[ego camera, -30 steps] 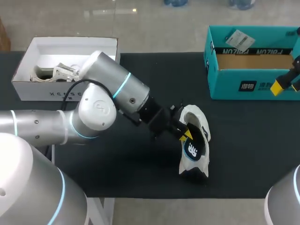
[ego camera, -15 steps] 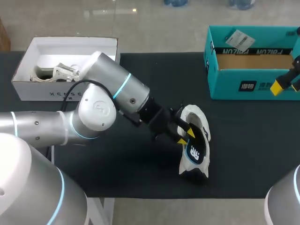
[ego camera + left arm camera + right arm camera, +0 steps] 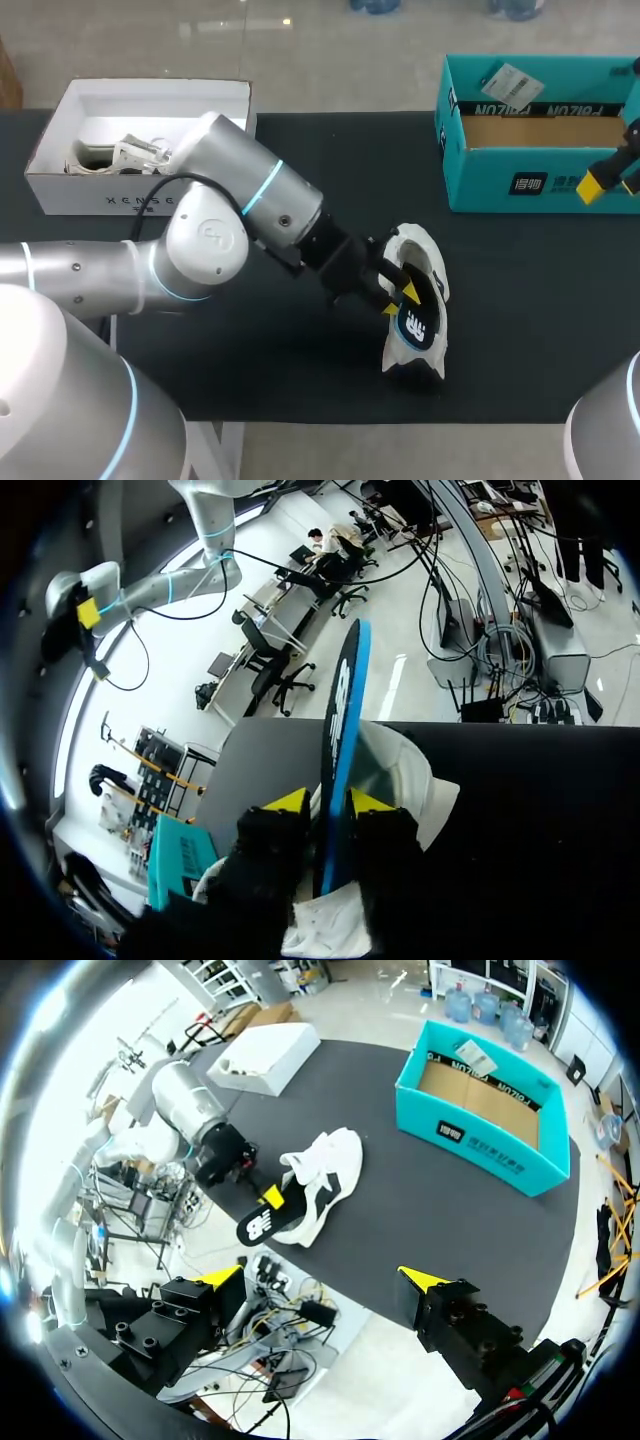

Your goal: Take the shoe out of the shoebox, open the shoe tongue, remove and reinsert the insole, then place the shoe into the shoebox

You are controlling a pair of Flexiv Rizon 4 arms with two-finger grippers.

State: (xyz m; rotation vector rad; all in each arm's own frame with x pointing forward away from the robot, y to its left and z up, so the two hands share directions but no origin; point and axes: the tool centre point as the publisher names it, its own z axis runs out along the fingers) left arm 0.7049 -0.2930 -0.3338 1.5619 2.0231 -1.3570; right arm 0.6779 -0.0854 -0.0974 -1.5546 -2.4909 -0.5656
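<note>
We see the black bench (image 3: 520,300) under soft, even light from above, with a pale sheen on the left arm's (image 3: 215,235) silver shell and only a faint shadow beneath the white shoe (image 3: 420,250). In the left wrist view the left hand (image 3: 327,802) sits in deep shade, and only its yellow tips and the blue edge of the insole (image 3: 340,730) pinched between them catch light. In the right wrist view glare whitens the upper left beyond the bench, and the wide-spread right hand (image 3: 325,1275) is dark.
</note>
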